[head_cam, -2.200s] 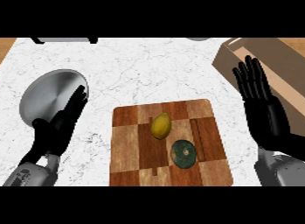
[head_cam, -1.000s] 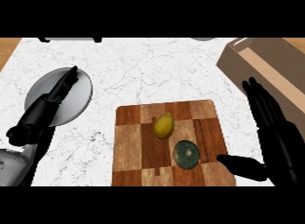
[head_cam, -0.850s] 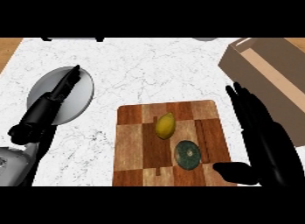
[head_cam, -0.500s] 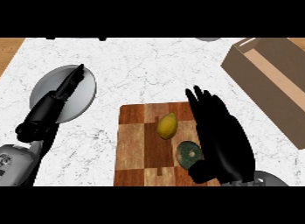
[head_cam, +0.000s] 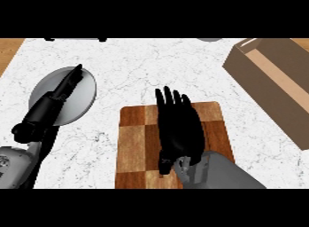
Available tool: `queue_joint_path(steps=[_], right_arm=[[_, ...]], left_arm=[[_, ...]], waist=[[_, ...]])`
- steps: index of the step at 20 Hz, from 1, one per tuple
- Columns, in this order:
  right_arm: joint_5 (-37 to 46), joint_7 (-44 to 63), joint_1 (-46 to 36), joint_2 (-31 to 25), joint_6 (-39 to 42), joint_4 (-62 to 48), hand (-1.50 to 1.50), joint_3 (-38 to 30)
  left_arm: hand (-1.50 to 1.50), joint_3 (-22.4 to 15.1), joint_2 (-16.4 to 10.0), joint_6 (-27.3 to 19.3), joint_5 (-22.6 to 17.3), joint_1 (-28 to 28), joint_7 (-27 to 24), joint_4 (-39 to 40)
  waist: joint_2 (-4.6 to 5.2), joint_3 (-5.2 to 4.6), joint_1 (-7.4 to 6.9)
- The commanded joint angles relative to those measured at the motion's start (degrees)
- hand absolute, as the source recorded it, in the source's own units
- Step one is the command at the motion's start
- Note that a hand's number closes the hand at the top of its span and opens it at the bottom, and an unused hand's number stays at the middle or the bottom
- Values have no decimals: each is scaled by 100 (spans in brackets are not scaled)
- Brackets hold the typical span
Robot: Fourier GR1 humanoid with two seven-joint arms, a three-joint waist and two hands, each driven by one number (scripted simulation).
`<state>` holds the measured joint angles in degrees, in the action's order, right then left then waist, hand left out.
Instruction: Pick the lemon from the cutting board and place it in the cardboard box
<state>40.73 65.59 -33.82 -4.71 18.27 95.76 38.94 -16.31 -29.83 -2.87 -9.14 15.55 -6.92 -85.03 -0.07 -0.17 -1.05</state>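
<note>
surface [head_cam: 130,66]: white marble, cutting board [head_cam: 133,146] mid, cardboard box [head_cam: 281,88] right
right robot hand [head_cam: 179,128]: fingers straight, flat over board
left robot hand [head_cam: 52,102]: fingers straight, over plate [head_cam: 85,91]

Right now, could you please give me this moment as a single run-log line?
right hand open over cutting board | lemon not visible | left hand open over plate | cardboard box: no lemon visible
</note>
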Motion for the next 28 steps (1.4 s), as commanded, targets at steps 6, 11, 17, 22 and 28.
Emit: queue_joint_path(steps=[6, 11, 17, 22, 28], right_arm=[[-123, 1339, -364, 460, 376, -865, -150, 57], [47, 1277, -682, 463, 188, -1370, -150, 74], [62, 1137, -713, 465, -55, -1803, -150, 179], [38, 961, -752, 465, -70, -2361, -150, 30], [144, 966, -466, 466, -143, -2101, -150, 235]], left_arm=[[0, 172, -22, 135, -30, 34, 229, -211], [0, 296, -94, 220, -10, -123, 212, -265], [0, 243, 267, 63, 246, 84, 134, 35], [0, 328, 113, 306, 136, -35, 368, -293], [0, 305, 362, 265, 380, 73, 470, -154]], waist=[[-16, 12, 45], [-10, 13, 24], [8, 13, 89], [2, 16, 26], [-5, 17, 86]])
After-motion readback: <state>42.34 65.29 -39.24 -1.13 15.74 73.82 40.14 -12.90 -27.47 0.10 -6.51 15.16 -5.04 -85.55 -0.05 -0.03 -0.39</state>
